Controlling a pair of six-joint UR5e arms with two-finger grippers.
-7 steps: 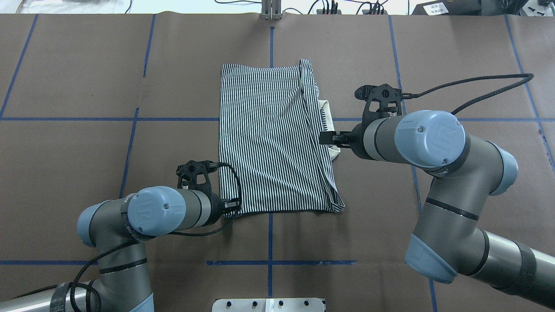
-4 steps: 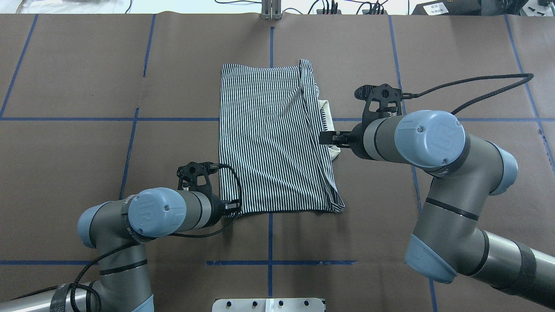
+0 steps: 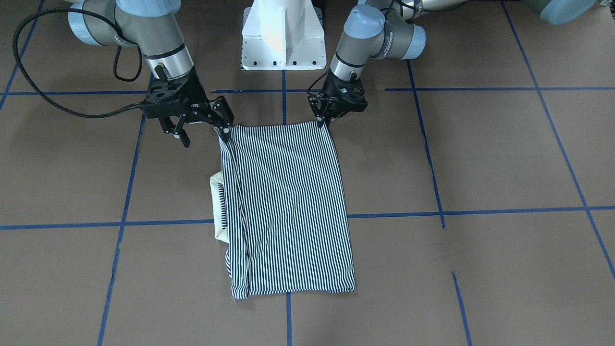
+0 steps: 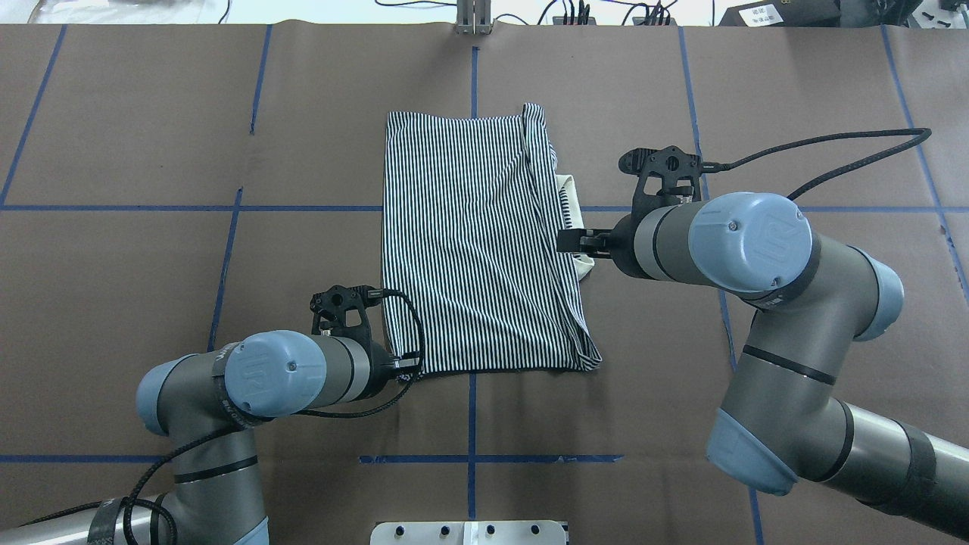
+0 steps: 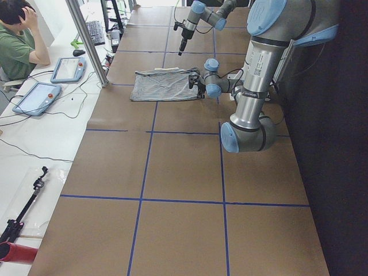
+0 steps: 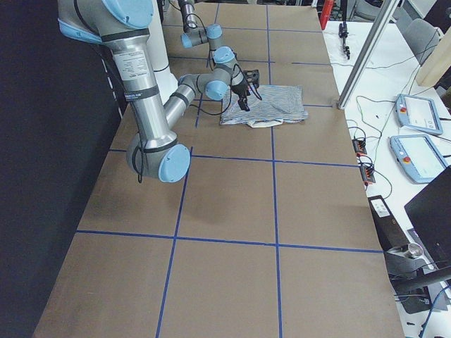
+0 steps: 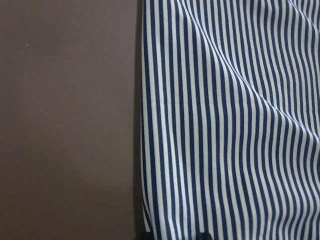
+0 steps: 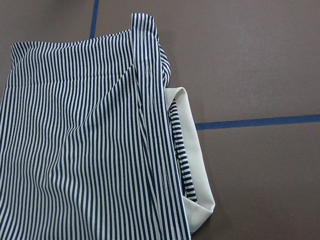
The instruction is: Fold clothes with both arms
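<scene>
The right arm's tool [image 6: 246, 95] hovers above the striped shirt's [image 6: 276, 104] right edge on the brown table [image 6: 232, 204]

L tool [image 7: 173, 236] mostly off-frame

Polo shirt [image 4: 477, 242] lies flat mid-table [image 4: 151, 265], collar [image 4: 573, 198] poking out at its right edge. Left gripper [image 4: 406, 365] at the robot-side left corner; right gripper [image 4: 564, 241] above the right edge, by the collar.
</scene>
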